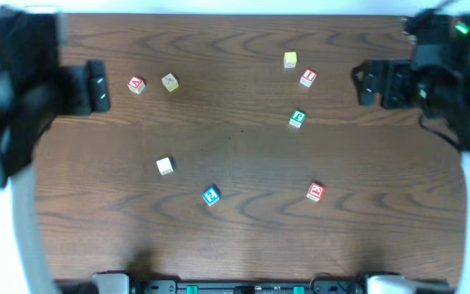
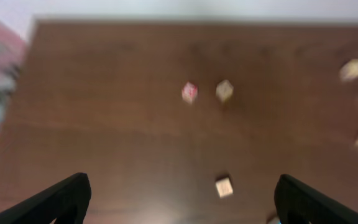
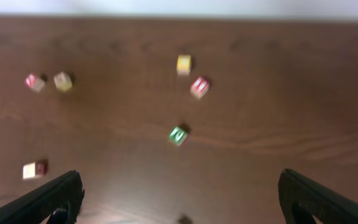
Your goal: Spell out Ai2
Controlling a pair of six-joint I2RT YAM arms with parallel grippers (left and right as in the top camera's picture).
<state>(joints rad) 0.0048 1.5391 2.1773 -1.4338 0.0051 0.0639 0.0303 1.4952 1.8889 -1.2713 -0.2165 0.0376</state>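
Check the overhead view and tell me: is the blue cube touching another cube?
No, the blue cube stands alone, with a clear gap between it and its nearest neighbour, the pale cube.

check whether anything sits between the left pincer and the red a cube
Nothing visible does. The left pincer, open, faces the red A cube with only tabletop between them. The pale cube lies beside the A cube on its far side, out of the path.

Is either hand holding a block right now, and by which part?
Nothing is held: left hand and right hand are both open and empty.
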